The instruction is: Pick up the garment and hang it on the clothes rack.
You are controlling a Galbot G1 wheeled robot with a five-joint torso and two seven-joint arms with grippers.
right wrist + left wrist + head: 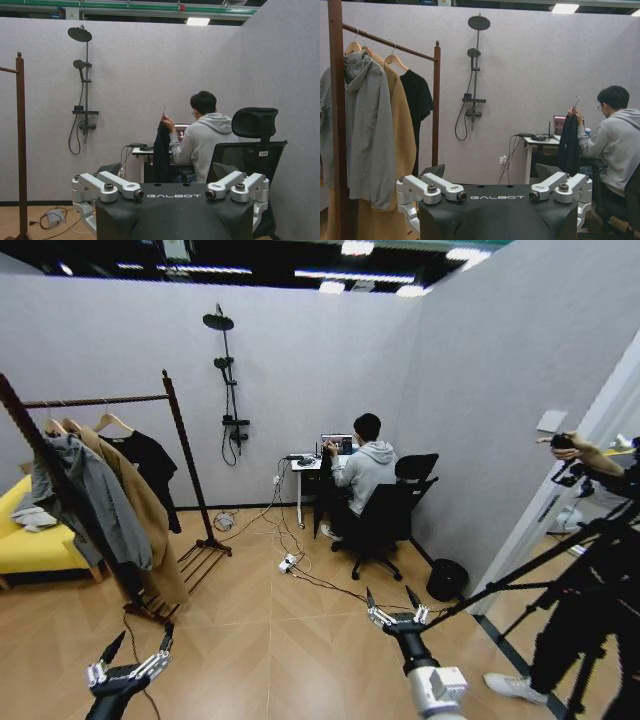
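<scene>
A seated person holds the garment (568, 145) up by its metal hook beside a small desk at the far wall; it hangs long, black and limp (161, 152). The clothes rack (100, 400) stands at the left, dark-brown wood with a straight rail (395, 44) and one post (20, 140) in the right wrist view. My left gripper (137, 643) hovers low over the floor in front of the rack, open and holding nothing. My right gripper (392, 598) is open too, low at centre-right and well short of the person.
A grey hooded jacket (95, 495), a tan coat (150, 520) and a black T-shirt (150, 465) hang on the rack. Cables and a power strip (287, 563) lie on the floor. Office chair (385, 520), black bin (447, 580), tripod (590, 570), yellow sofa (30, 545).
</scene>
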